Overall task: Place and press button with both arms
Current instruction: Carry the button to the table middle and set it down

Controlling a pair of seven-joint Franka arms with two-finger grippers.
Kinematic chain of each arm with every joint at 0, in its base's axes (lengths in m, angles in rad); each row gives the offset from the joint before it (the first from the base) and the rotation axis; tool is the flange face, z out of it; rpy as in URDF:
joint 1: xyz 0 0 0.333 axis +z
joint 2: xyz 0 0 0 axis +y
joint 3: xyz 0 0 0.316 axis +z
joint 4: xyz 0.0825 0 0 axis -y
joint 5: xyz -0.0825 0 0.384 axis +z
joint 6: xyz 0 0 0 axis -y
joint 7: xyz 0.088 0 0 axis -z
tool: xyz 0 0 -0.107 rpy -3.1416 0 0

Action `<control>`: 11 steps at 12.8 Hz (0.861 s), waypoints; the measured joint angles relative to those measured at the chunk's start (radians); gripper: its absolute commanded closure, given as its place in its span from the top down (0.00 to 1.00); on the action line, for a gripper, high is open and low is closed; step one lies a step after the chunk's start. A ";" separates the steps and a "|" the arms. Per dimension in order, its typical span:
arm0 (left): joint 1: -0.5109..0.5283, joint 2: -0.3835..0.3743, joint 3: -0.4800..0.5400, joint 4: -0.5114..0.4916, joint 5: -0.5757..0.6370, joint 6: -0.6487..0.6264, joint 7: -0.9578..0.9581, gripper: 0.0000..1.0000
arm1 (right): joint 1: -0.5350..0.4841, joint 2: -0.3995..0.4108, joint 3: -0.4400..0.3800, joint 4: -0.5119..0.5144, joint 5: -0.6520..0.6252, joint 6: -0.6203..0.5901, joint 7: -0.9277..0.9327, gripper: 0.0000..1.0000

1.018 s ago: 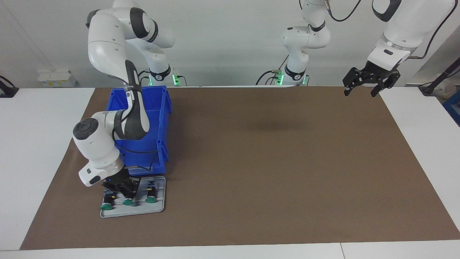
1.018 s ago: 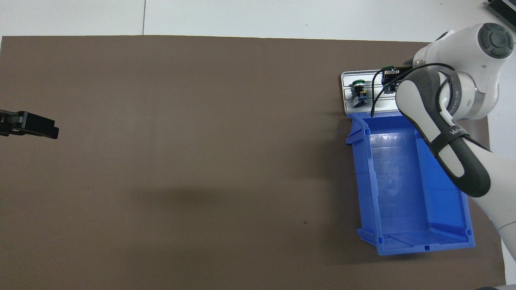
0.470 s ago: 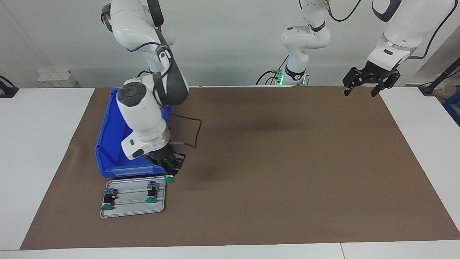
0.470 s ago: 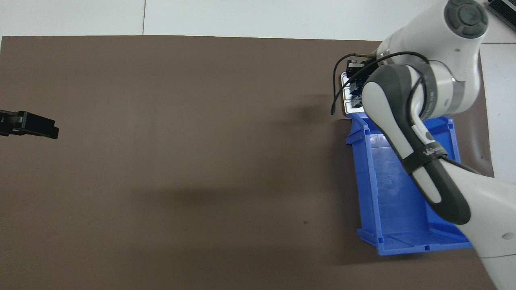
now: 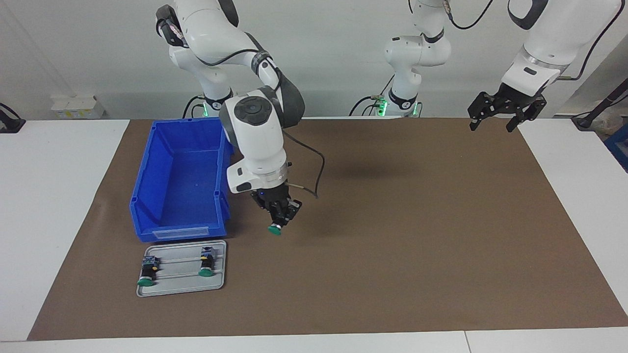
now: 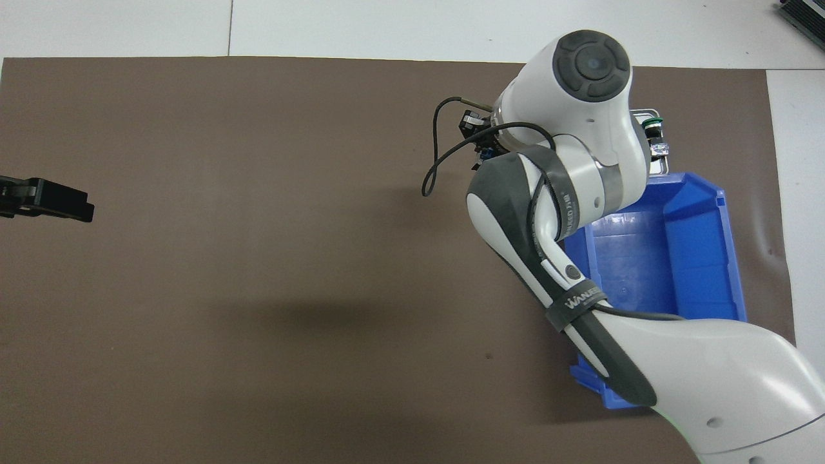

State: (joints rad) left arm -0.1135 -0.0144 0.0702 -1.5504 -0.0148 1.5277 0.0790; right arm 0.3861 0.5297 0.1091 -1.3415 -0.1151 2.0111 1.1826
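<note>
So the blue bin sits on the brown mat toward the right arm's end of the table, and it's got nothing in it. Just beside the bin, farther from the robots, there's a little grey tray with two green-capped buttons lying in it, one at each end, with a gap between them. The third button is up in the air, green cap pointing down, pinched by the right gripper, which hangs over bare mat just beside the bin on the side facing the middle of the table. A black cable loops off that wrist. In the overhead view the right arm covers most of the tray and part of the bin. The left gripper waits well away from the bin, over the middle of the mat's edge at the left arm's end, fingers spread with nothing in them.
</note>
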 measured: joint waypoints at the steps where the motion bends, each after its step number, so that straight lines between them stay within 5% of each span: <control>1: 0.000 0.000 0.000 0.000 0.000 0.000 0.000 1.00 | 0.042 0.021 0.000 -0.005 -0.056 0.000 0.125 0.00; 4: 0.000 0.000 0.000 0.000 0.000 0.000 0.000 1.00 | 0.157 0.134 -0.002 0.000 -0.131 0.072 0.512 0.00; 7: 0.000 0.000 0.000 0.000 0.000 0.000 0.000 1.00 | 0.166 0.178 -0.005 0.018 -0.134 0.116 0.769 0.04; 8: 0.000 0.000 0.000 0.000 0.000 0.000 0.000 1.00 | 0.161 0.177 -0.006 0.025 -0.129 0.116 0.825 0.10; 11: 0.000 0.000 0.000 0.000 0.000 0.000 0.000 1.00 | 0.159 0.177 -0.005 0.035 -0.089 0.165 0.959 0.59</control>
State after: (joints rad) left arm -0.1135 -0.0144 0.0702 -1.5504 -0.0148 1.5277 0.0790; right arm 0.5447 0.7064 0.1043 -1.3067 -0.2042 2.1757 2.1417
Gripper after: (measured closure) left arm 0.000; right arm 0.670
